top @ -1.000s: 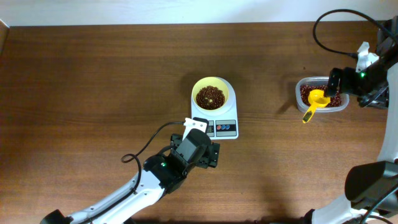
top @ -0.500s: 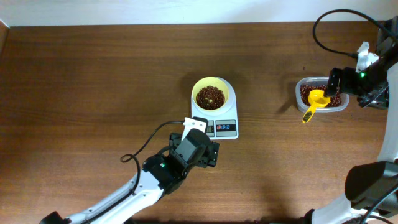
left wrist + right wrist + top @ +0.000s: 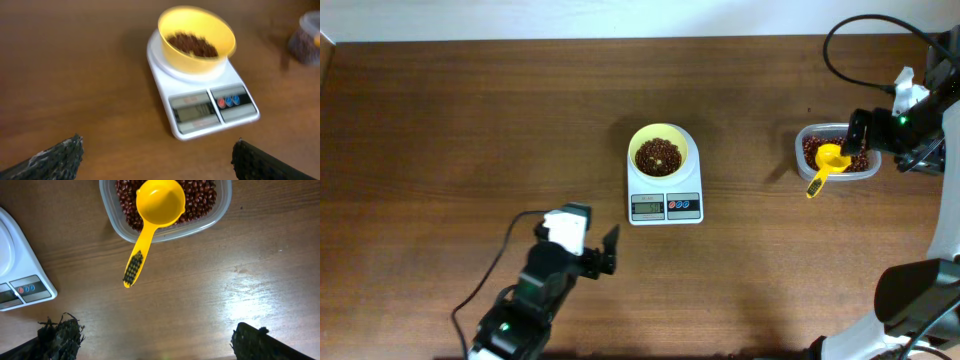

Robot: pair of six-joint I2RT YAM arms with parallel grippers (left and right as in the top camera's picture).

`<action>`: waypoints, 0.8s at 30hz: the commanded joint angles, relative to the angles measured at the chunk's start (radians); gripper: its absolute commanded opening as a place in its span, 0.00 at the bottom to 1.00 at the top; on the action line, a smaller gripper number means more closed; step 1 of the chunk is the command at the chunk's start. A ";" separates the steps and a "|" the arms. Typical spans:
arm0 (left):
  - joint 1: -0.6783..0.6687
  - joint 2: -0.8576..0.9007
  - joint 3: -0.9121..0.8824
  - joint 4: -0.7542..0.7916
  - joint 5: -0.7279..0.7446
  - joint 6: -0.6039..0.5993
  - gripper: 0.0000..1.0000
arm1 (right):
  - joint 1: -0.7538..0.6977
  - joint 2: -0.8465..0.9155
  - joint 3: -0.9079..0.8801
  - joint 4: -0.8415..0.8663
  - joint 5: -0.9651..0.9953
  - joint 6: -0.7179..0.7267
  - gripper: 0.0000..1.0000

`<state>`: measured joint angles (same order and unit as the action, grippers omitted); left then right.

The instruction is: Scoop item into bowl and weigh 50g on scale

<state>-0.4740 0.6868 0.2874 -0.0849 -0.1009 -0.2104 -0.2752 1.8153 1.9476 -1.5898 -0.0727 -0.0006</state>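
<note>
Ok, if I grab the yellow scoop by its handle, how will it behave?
Probably light and stiff: the scoop looks like thin moulded plastic. Its handle overhangs the tub rim, so a nudge may tip it out. The dark textured patch should help grip.

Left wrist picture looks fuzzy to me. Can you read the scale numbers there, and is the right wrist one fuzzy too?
Left wrist view: blurred all over, the bowl has a smeared rim and the display on the scale cannot be read. Right wrist view: sharp, the yellow scoop and beans look crisp, with bright glare on the table at lower right.
</note>
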 commanded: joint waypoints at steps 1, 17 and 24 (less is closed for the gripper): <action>0.116 -0.121 -0.050 0.002 0.117 0.127 0.99 | 0.000 -0.013 0.018 0.000 0.005 -0.003 0.99; 0.417 -0.608 -0.278 0.013 0.229 0.242 0.99 | 0.000 -0.013 0.018 0.000 0.005 -0.003 0.99; 0.454 -0.682 -0.278 0.013 0.230 0.341 0.99 | 0.000 -0.013 0.018 0.000 0.005 -0.003 0.99</action>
<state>-0.0326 0.0132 0.0147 -0.0704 0.1120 0.0849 -0.2752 1.8149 1.9495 -1.5898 -0.0723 -0.0006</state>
